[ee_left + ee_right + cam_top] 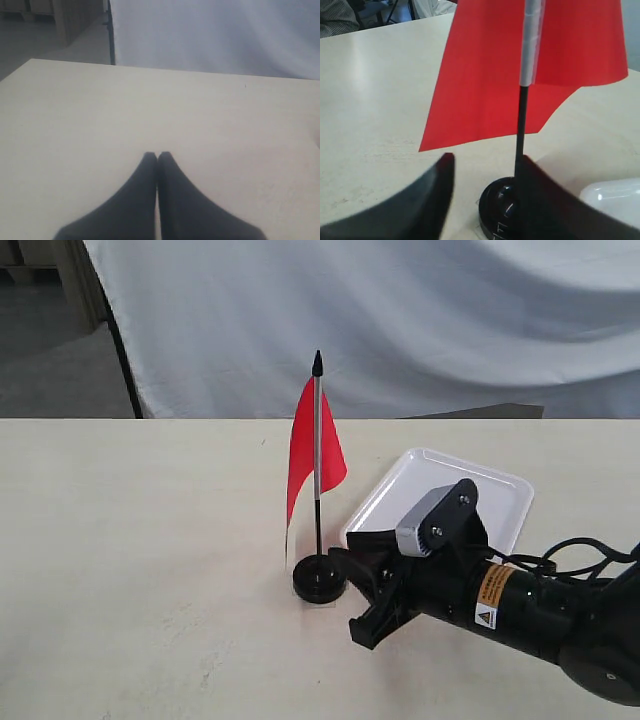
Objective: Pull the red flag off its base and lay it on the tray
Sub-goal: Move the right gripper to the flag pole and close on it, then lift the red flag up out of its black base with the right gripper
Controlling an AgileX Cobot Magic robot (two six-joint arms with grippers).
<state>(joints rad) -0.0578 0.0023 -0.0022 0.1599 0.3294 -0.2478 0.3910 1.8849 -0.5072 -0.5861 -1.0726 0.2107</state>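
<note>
The red flag (303, 445) stands upright in the base (319, 578), just beside the tray (400, 480).

Exterior and close right wrist views share the red flag (303, 445).

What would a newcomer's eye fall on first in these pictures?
The red flag stands upright in its black base on the table. The right gripper, fingers open, sits low beside the base, with the white tray just behind it.

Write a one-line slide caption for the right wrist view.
Open right gripper low beside the pole of the red flag, which stands upright in its black base; white tray corner nearby.
</note>
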